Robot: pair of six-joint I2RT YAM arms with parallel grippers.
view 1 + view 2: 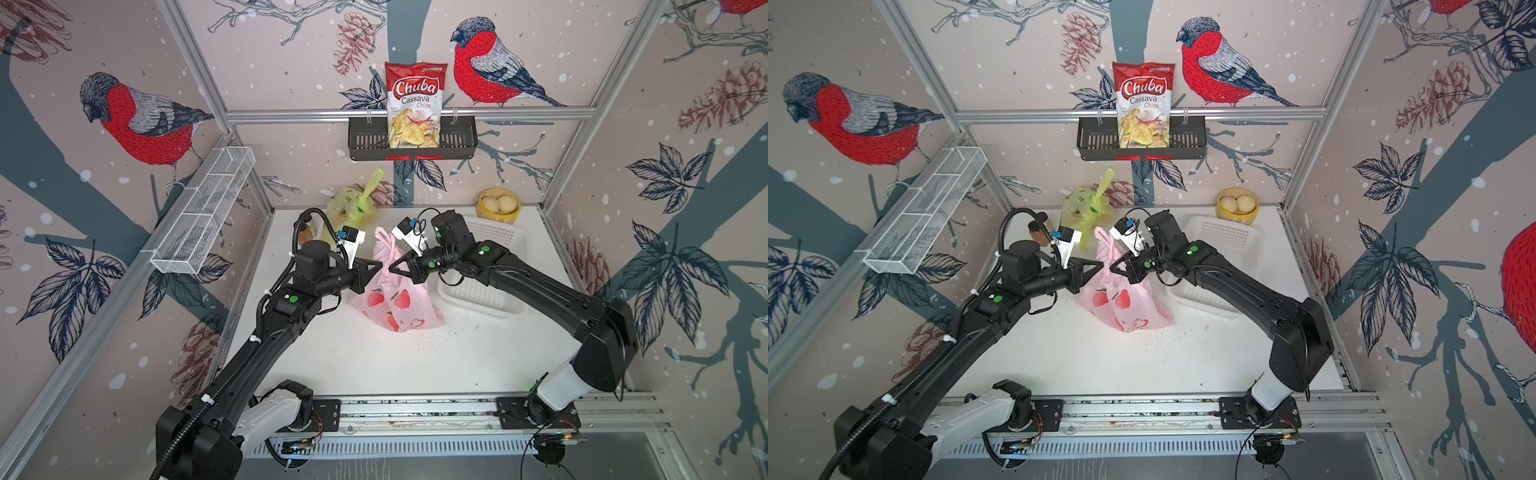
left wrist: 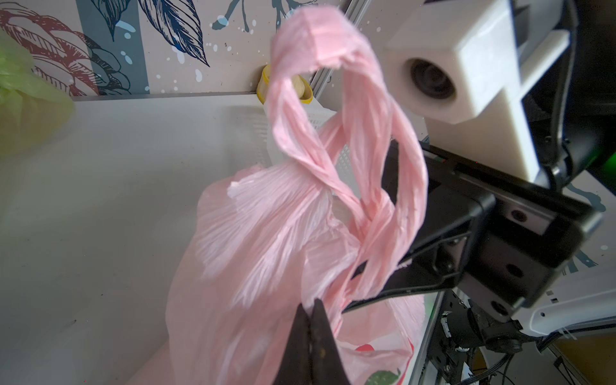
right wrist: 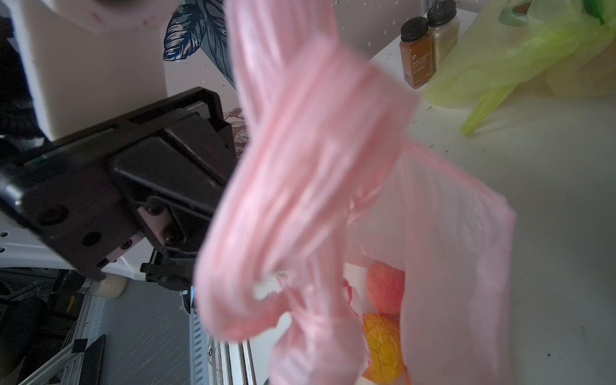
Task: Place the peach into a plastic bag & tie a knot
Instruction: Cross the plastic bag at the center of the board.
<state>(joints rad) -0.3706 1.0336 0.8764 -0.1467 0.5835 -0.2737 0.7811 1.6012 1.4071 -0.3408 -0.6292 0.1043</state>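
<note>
A pink plastic bag (image 1: 395, 299) with fruit prints stands mid-table in both top views (image 1: 1125, 303). Its two handles are twisted round each other into a loop (image 2: 350, 110) above the neck. Through the bag's mouth the peach (image 3: 385, 290) shows inside, beside a yellow-orange fruit (image 3: 383, 346). My left gripper (image 1: 379, 266) (image 2: 311, 305) is shut on the pink plastic at the neck, from the left. My right gripper (image 1: 394, 268) meets it from the right, shut on a handle strand. In the right wrist view its own jaws are hidden behind blurred pink plastic.
A tied green bag (image 1: 353, 203) and two spice jars (image 3: 423, 50) stand at the back left. A white basket (image 1: 490, 249) lies under the right arm, with a yellow steamer of buns (image 1: 498, 203) behind it. A chips bag (image 1: 413, 104) sits in a black wall shelf.
</note>
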